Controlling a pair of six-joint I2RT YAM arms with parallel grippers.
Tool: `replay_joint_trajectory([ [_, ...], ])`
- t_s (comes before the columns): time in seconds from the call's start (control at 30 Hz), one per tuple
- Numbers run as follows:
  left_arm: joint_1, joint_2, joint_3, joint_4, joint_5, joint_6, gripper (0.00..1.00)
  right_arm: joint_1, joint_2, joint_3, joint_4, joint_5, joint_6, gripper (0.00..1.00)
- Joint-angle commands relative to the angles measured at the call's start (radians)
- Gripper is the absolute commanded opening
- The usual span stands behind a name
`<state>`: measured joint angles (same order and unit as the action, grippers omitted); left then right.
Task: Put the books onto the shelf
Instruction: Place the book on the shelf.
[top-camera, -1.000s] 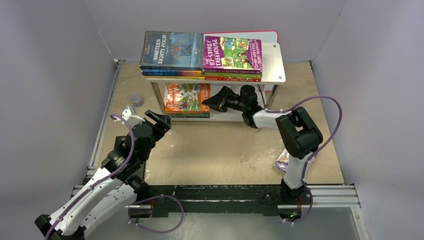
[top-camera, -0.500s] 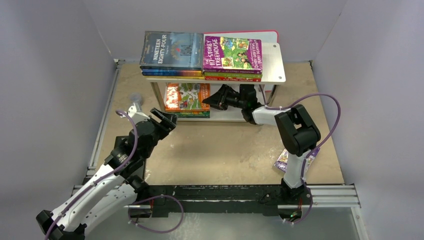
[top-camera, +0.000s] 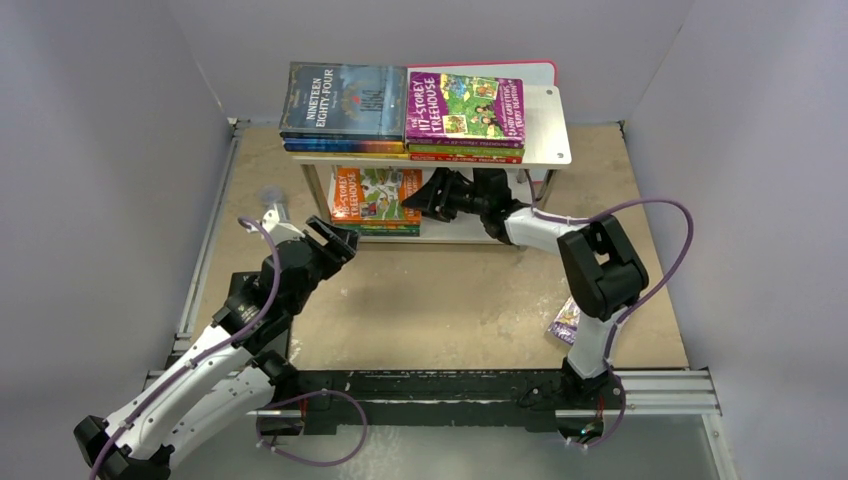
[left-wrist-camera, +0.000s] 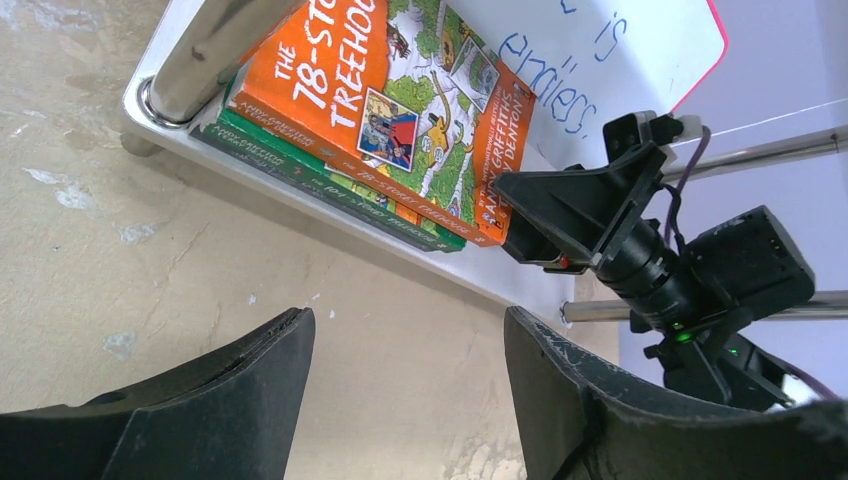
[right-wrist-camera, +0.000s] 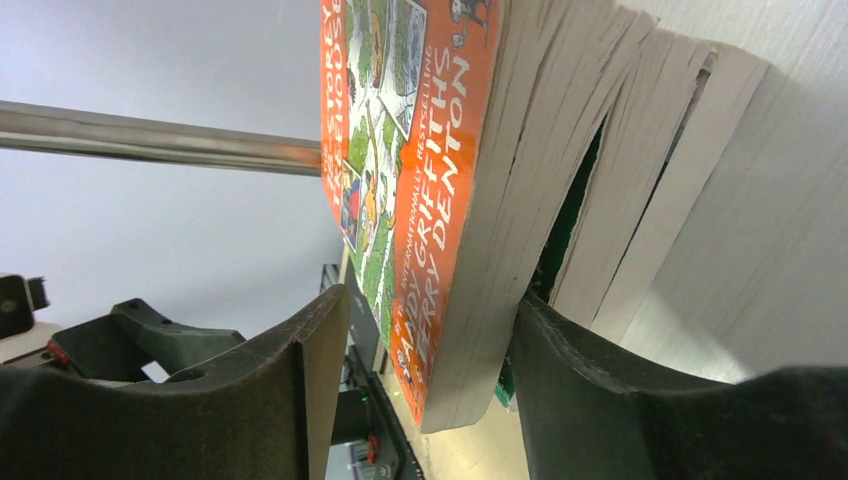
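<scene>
Your right gripper (right-wrist-camera: 425, 330) straddles a corner of the orange 78-Storey Treehouse paperback (right-wrist-camera: 420, 200), jaws apart, not pinching. The book lies topmost on the lower shelf board (top-camera: 460, 234). Your left gripper (left-wrist-camera: 405, 330) hangs spread and empty. Expect a light, floppy, glossy book, so clamp the whole page block.

Shelf (top-camera: 548, 135): books (top-camera: 345, 100) stacked on both tiers.
</scene>
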<state>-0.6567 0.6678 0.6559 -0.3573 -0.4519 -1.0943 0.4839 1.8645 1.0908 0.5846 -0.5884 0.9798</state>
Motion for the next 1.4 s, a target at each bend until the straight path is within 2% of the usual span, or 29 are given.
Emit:
replay_joint_trajectory([
  [0.0,0.002,-0.002,0.009,0.014,-0.006,0.027,0.68,0.002,-0.059,0.056,-0.174,0.091,-0.129,0.61],
  [0.17,0.002,0.0,0.01,0.009,-0.014,0.024,0.68,0.001,-0.088,0.042,-0.259,0.192,-0.173,0.62],
  [0.3,0.002,0.016,0.008,0.018,-0.011,0.021,0.68,0.002,-0.09,0.038,-0.261,0.19,-0.192,0.6],
  [0.37,0.003,0.025,0.007,0.022,-0.01,0.021,0.68,0.004,-0.084,0.041,-0.261,0.182,-0.196,0.56],
  [0.57,0.002,0.039,-0.002,0.033,-0.009,0.018,0.68,0.016,-0.079,0.044,-0.256,0.159,-0.201,0.33],
  [0.63,0.002,0.039,-0.008,0.036,-0.008,0.018,0.68,0.018,-0.078,0.045,-0.258,0.158,-0.203,0.28],
  [0.73,0.002,0.042,-0.014,0.04,-0.008,0.019,0.68,0.018,-0.085,0.042,-0.264,0.175,-0.209,0.27],
  [0.8,0.002,0.042,-0.014,0.039,-0.005,0.023,0.67,0.019,-0.112,0.014,-0.231,0.187,-0.207,0.29],
  [0.97,0.002,0.021,-0.029,0.041,-0.009,0.04,0.67,0.018,-0.207,-0.05,-0.193,0.21,-0.212,0.51],
  [1.03,0.002,0.012,-0.039,0.049,-0.01,0.046,0.67,0.018,-0.246,-0.08,-0.192,0.214,-0.223,0.57],
  [1.23,0.002,0.009,-0.046,0.067,0.018,0.071,0.68,0.024,-0.401,-0.296,-0.056,0.226,-0.238,0.59],
  [1.37,0.003,0.021,-0.05,0.102,0.063,0.096,0.68,0.028,-0.538,-0.443,-0.176,0.311,-0.298,0.59],
])
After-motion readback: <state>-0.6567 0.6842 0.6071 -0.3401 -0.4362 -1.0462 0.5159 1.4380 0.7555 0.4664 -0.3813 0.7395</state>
